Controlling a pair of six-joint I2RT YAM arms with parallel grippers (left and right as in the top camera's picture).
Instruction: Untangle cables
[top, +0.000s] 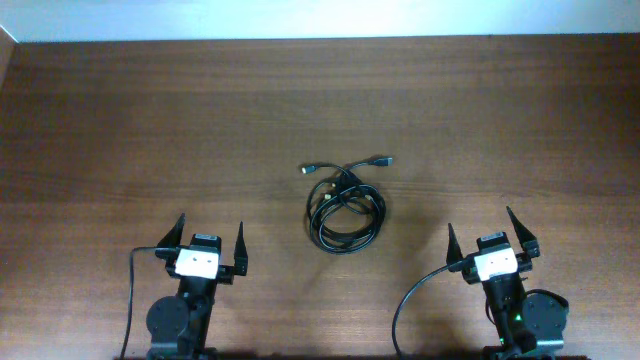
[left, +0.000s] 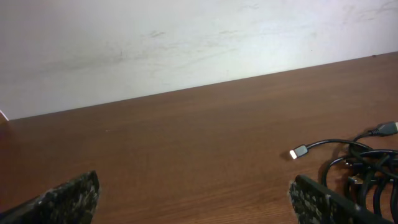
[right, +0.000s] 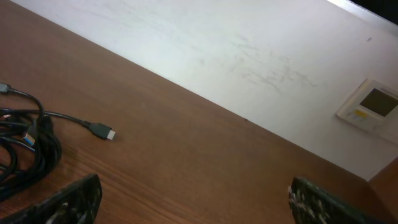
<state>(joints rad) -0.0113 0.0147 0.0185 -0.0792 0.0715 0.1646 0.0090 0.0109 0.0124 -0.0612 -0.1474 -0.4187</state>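
The cables (top: 345, 205) lie as one tangled black bundle of loops in the middle of the table, with two plug ends sticking out at the top, one to the left (top: 306, 169) and one to the right (top: 383, 160). My left gripper (top: 211, 235) is open and empty, low and left of the bundle. My right gripper (top: 487, 233) is open and empty, low and right of it. The bundle shows at the right edge of the left wrist view (left: 367, 165) and at the left edge of the right wrist view (right: 25, 146).
The wooden table (top: 150, 130) runs to a white wall at the back. A small wall panel (right: 371, 106) shows in the right wrist view. Thicker black arm cables (top: 415, 300) hang beside both bases at the front edge.
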